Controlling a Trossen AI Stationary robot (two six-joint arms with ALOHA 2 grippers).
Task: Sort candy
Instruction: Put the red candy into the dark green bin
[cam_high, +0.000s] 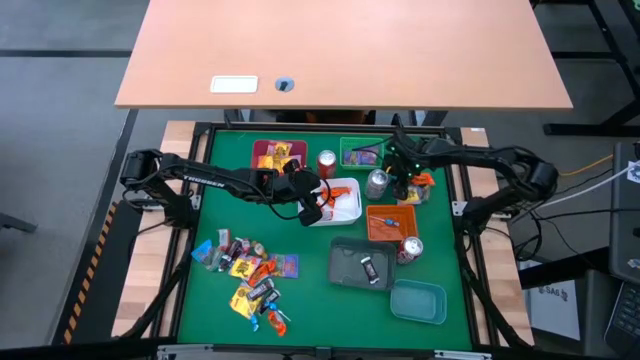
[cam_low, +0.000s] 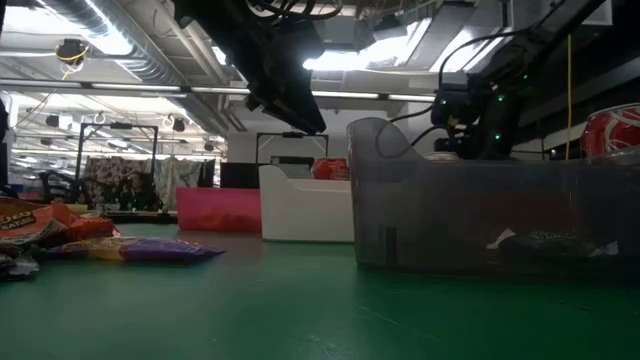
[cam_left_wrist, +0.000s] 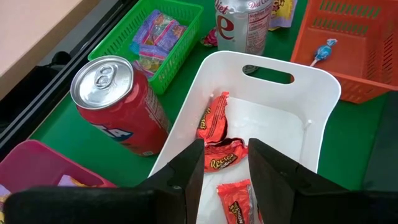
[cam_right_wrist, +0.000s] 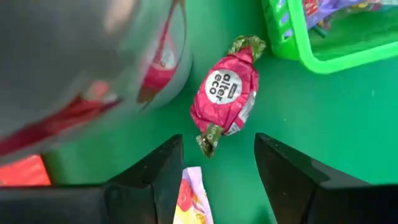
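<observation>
- Over the white tray (cam_left_wrist: 311, 106), our left gripper (cam_left_wrist: 225, 171) parted, empty; orange Reese's packets (cam_left_wrist: 219, 140) delivered.
- Right gripper (cam_right_wrist: 214, 165) parted above a pink Alter Eco sweet (cam_right_wrist: 225, 93).
- Mixed candy heap (cam_high: 250, 275) unsorted.

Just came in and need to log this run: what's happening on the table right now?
The robot is sorting candy into coloured trays. The left gripper hangs open over the white tray, which already holds orange Reese's packs. The right gripper is open just above a pink Alter Eco sweet lying on the green mat between a silver can and the green tray. A pile of unsorted candy waits near the left front.
</observation>
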